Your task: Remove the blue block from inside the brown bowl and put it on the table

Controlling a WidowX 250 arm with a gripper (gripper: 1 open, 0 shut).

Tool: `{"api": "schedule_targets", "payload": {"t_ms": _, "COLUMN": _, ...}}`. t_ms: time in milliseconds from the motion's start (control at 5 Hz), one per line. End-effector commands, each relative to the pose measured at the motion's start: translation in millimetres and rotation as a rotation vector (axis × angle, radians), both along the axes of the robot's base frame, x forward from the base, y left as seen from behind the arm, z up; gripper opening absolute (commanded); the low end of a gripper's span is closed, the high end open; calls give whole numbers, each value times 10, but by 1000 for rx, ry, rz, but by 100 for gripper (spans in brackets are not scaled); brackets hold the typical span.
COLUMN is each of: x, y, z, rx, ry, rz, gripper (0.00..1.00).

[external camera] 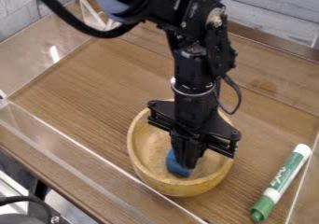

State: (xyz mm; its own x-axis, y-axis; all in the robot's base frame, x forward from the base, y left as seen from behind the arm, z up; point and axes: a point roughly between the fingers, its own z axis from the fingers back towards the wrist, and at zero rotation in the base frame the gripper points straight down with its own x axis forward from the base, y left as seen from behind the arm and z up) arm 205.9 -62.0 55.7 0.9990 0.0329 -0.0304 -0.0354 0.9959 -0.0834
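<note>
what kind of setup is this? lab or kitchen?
Likely a lab test cell, not a kitchen: a wood-grain table fenced by low clear plastic walls, one black robot arm, and only props, a brown bowl, a blue block and a marker.

Marker: green body, white barrel, lying flat at near right. Long axis runs near-to-far, tilted a little rightward at the far end. Green cap at the near end, small white tip at the far end.

Clear walls: low, see-through plastic along the left and near edges; another runs along the far side.
</note>
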Motion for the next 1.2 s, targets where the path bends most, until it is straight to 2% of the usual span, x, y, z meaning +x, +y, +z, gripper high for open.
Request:
{"api": "schedule_targets", "payload": {"t_ms": 0, "x": 69, "y": 18, "z": 176, "rx": -8, "ry": -39, "rz": 6, "gripper": 0}}
{"api": "schedule_targets", "payload": {"t_ms": 400, "x": 74, "y": 60, "z": 372, "rx": -4, "ry": -36, "rz": 12, "gripper": 0}}
{"api": "schedule_targets", "payload": {"t_ms": 1000, "x": 127, "y": 190, "z": 716, "rx": -5, "ry": -64, "rz": 8, "gripper": 0}}
